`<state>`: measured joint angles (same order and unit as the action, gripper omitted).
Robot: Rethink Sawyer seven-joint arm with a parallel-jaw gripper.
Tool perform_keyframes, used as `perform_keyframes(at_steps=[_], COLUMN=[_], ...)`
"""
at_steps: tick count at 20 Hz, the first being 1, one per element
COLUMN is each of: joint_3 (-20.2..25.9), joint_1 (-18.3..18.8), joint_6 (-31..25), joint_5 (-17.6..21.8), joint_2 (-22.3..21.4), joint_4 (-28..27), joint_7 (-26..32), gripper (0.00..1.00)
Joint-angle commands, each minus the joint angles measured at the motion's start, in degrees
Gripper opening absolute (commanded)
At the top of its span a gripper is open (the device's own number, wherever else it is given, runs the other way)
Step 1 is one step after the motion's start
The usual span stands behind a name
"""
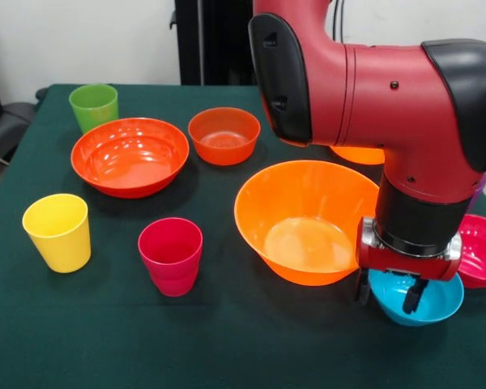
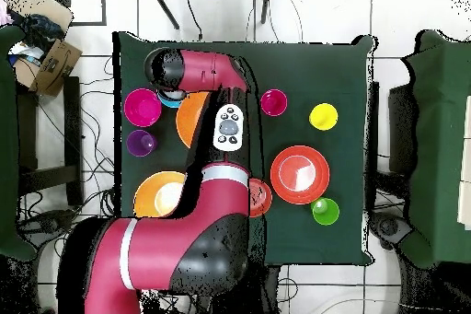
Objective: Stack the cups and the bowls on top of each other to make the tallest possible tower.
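Note:
My gripper (image 1: 387, 293) hangs low over the blue bowl (image 1: 421, 301), open. One finger (image 1: 362, 287) is outside the bowl's rim, on the side of the large orange bowl (image 1: 308, 219). The other finger (image 1: 413, 297) is inside the blue bowl. The magenta bowl (image 1: 479, 251) stands just beside it. The crimson-pink cup (image 1: 172, 255), yellow cup (image 1: 58, 231) and green cup (image 1: 94, 105) stand apart on the left. The purple cup (image 2: 141, 143) shows in the overhead view. Every cup and bowl stands alone; no tower shows.
The wide shallow red-orange bowl (image 1: 130, 156) and small red-orange bowl (image 1: 223, 135) stand at the back left. A second large orange bowl (image 2: 158, 195) sits near the robot's base, mostly behind the arm in the front view. The green table (image 1: 105, 340) ends close to the right of the magenta bowl.

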<state>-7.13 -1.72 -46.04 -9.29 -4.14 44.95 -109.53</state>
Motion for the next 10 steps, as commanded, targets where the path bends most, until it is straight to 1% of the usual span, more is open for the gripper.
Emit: perform_keyframes(at_steps=[1,3,10], joint_3=[7.81,7.87,8.75], joint_1=[1.10,1.16,1.49], joint_6=[-5.25,-5.54,-5.22], joint_5=[6.38,6.51,7.45], joint_2=[-0.37,-0.29,-0.95], joint_4=[3.51,3.14,4.40], joint_7=[16.97,16.99,17.38], gripper=[1.00,1.00,1.00])
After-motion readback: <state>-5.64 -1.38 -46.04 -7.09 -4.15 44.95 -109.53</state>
